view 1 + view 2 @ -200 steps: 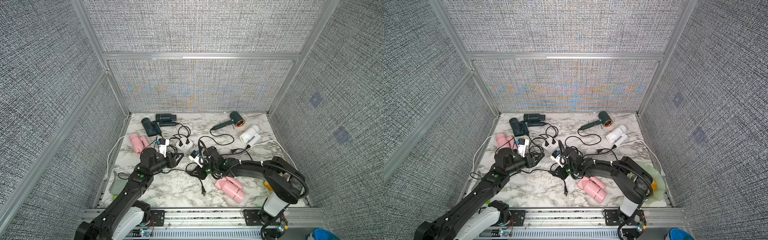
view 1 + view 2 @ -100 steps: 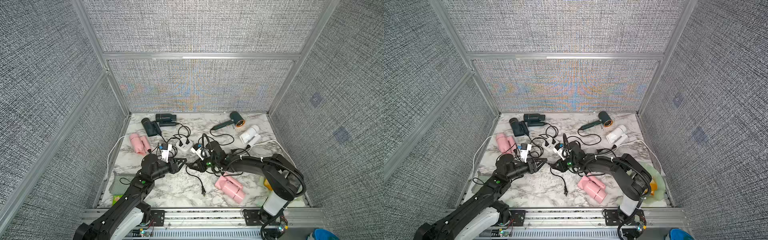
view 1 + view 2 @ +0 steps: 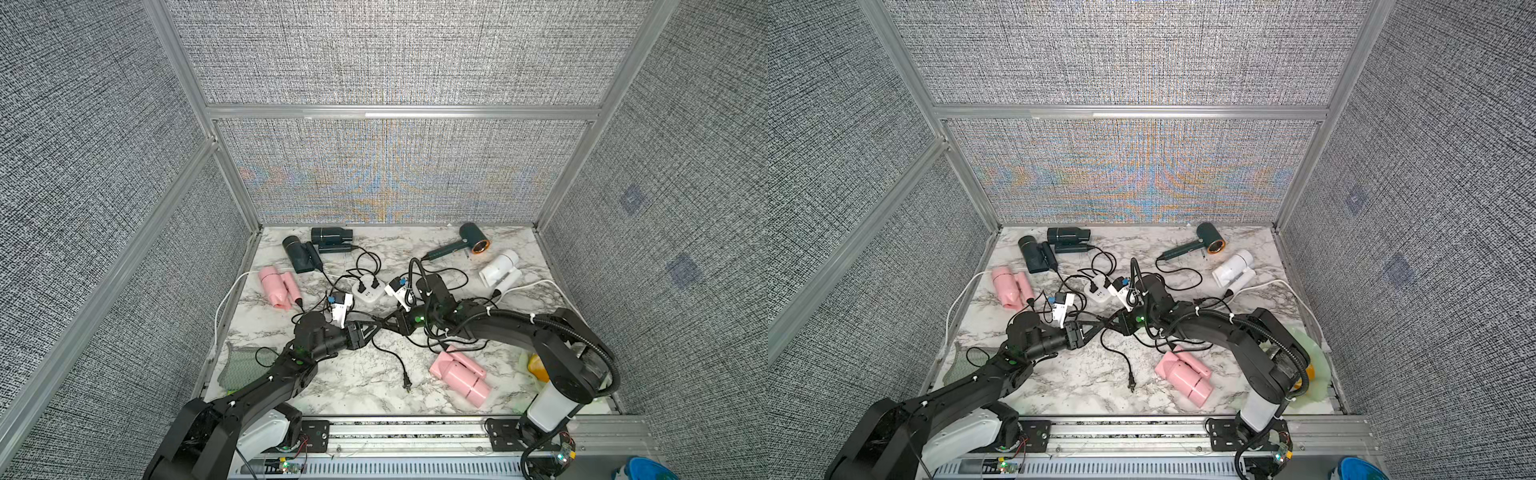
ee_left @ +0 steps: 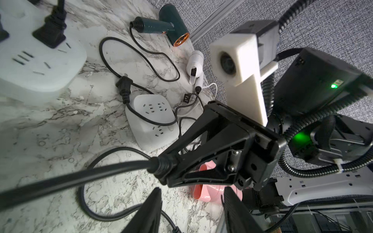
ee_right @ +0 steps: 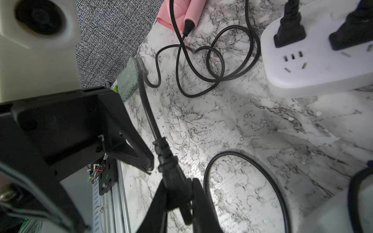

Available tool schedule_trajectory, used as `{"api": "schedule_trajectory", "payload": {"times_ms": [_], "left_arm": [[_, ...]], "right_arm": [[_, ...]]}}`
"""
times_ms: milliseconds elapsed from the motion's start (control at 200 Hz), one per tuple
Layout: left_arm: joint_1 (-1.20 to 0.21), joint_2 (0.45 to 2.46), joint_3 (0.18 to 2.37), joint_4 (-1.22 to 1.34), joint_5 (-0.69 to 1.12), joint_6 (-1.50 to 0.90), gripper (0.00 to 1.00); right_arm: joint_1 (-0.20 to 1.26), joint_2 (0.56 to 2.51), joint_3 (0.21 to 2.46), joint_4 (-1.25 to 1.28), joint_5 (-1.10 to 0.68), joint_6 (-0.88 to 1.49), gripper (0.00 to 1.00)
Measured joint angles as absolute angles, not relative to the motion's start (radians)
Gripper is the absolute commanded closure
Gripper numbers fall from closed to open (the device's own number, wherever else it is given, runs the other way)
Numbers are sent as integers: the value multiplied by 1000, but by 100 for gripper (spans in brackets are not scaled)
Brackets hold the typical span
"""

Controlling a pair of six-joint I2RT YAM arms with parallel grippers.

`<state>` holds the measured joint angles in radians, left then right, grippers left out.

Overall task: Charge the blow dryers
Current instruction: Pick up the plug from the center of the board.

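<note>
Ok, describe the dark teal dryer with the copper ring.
The copper-ringed dryer has a dark teal, plastic-looking barrel with a copper nozzle ring and a straight handle ending in a ribbed cord sleeve. It lies on its side on the marble table near the back right corner, beside the white dryer; nothing holds it.

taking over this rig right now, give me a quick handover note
Left gripper: open, empty, beside the right one.
Right gripper: shut on a black plug.
Dryers: rearmost dark dryer and second dark dryer back left, pink dryer left, copper-ringed dryer and white dryer back right, second pink dryer front right.
Done: two plugs sit in the middle socket block.
Left: the held plug, a loose plug at the front, and the rest; the second socket block shows no plug in it.
</note>
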<state>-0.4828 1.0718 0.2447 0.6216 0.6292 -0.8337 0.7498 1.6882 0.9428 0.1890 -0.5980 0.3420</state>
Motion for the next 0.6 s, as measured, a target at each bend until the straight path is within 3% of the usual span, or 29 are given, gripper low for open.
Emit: {"api": "schedule_trajectory", "payload": {"times_ms": [600], "left_arm": [[-481, 1020, 293, 493, 556, -742, 45]], "right_arm": [[713, 1663, 943, 162, -682, 352, 100]]}}
